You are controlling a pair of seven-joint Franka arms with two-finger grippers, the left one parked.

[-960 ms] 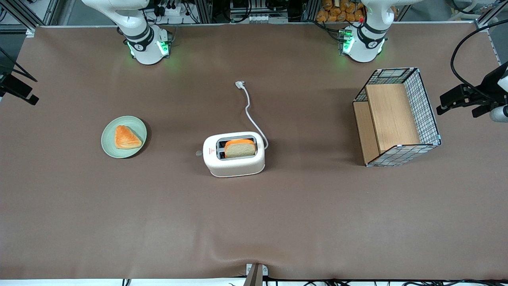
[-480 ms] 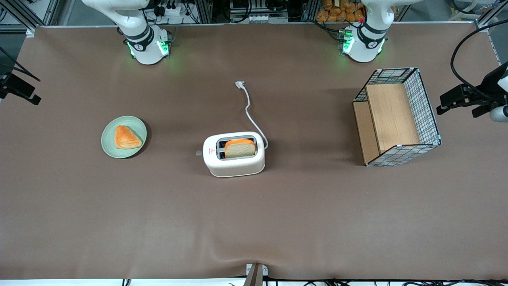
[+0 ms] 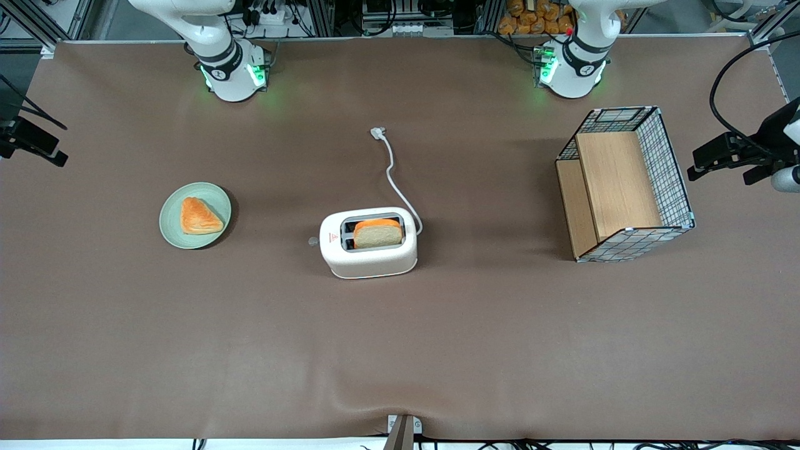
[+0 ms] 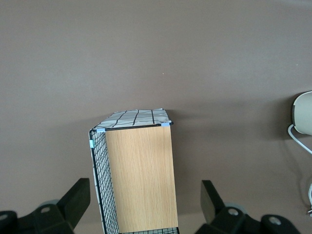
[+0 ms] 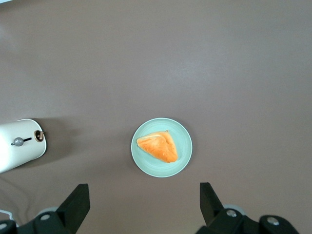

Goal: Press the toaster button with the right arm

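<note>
The toaster button point(image 3: 313, 240) is sticking out of the toaster point(image 3: 369, 253) at its nine o'clock in the front view, mid-counter point(image 3: 400, 350), with the pastry plate point(image 3: 172, 232) lying farther out along that line. I am hovering high over that plate, jaws spread wide and gripping nothing. I judge the approach is just beginning: the next move is calling for travelling to that end wall, dropping to knob height and pressing squarely.

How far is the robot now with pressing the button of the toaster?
Nothing looks done yet. The toaster holds bread standing high in its slot, and the toaster button is untouched. The gripper is open, high above the plate, apart from the toaster. Approaching and pressing are both left.
</note>
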